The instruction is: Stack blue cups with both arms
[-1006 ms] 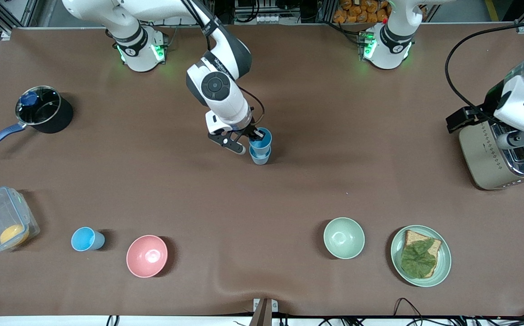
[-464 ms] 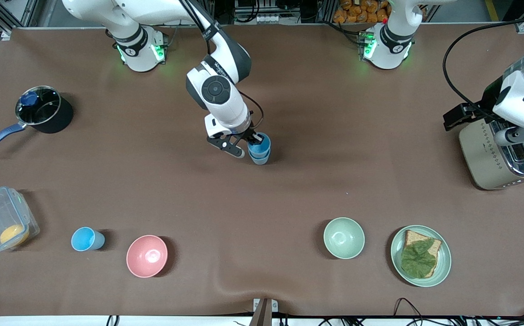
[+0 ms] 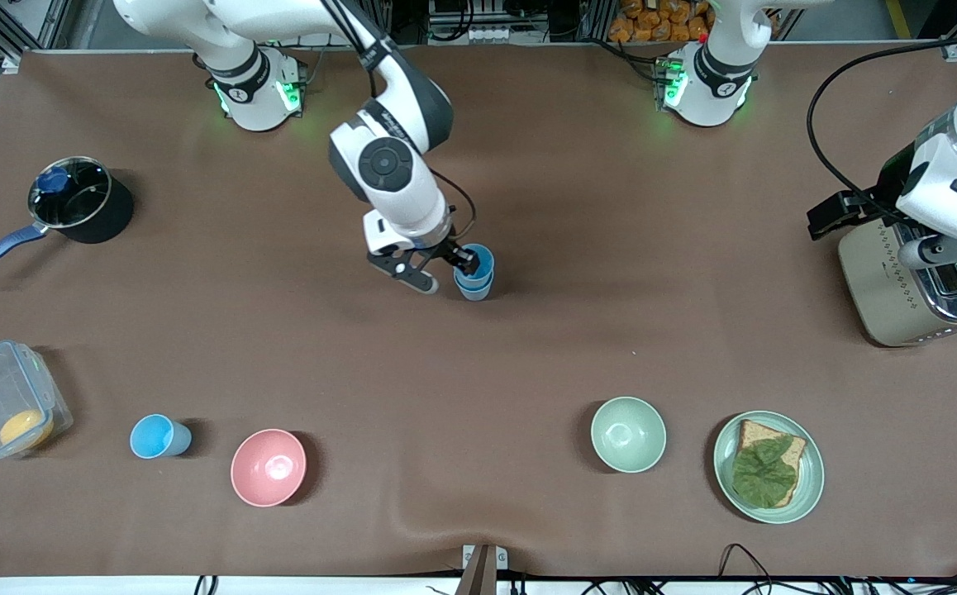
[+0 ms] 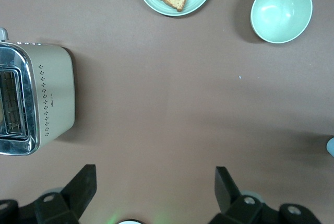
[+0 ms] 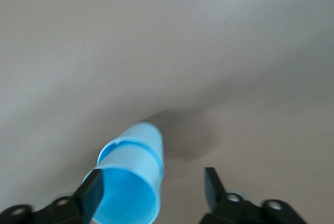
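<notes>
Front view: one blue cup [image 3: 475,266] nested inside another blue cup [image 3: 476,291].

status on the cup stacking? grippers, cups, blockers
Right gripper open at the stacked cups, mid-table. Left gripper open, waiting above the toaster. Third cup unstacked beside the pink bowl. No blockers.

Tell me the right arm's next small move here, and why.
Probably raise the right gripper straight up off the stack: one cup sits nested in the other mid-table and the gripper is open around it. A third cup stands beside the pink bowl. The left gripper waits open over the toaster.
</notes>
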Motion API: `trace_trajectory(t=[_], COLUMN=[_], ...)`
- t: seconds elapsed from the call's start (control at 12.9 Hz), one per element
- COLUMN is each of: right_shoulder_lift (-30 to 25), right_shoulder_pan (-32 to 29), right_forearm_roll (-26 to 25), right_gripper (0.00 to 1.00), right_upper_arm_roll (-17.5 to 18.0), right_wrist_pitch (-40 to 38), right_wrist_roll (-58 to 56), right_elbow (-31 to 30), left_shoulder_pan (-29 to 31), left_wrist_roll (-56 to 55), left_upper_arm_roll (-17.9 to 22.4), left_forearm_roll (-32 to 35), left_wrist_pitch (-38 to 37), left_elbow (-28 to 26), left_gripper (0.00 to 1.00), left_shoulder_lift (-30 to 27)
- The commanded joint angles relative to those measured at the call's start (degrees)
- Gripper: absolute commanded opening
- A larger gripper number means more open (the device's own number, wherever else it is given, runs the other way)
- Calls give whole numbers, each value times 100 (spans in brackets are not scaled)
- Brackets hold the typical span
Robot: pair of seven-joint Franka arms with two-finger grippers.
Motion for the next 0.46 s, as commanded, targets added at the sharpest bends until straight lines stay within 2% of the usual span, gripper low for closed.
trace_trajectory(t=[0.0, 0.39], right_shoulder_lift=[-589, -1205], right_shoulder_pan=[-764, -2399], right_forearm_roll=[-106, -124], right_gripper=[100, 100], right_upper_arm_roll=[4, -5], right_wrist_pitch=[-787, -1878], right_wrist_roll=[-1079, -3909], right_elbow=[-114, -210], left_shoulder_pan=[-33, -24], left_wrist_roll=[-1, -1], left_upper_arm_roll=[54, 54], left_forearm_roll=[-111, -93], left_wrist_pitch=[-21, -12], left_elbow=[1, -16], left_gripper=[100, 100], left_shoulder_lift=[-31, -22])
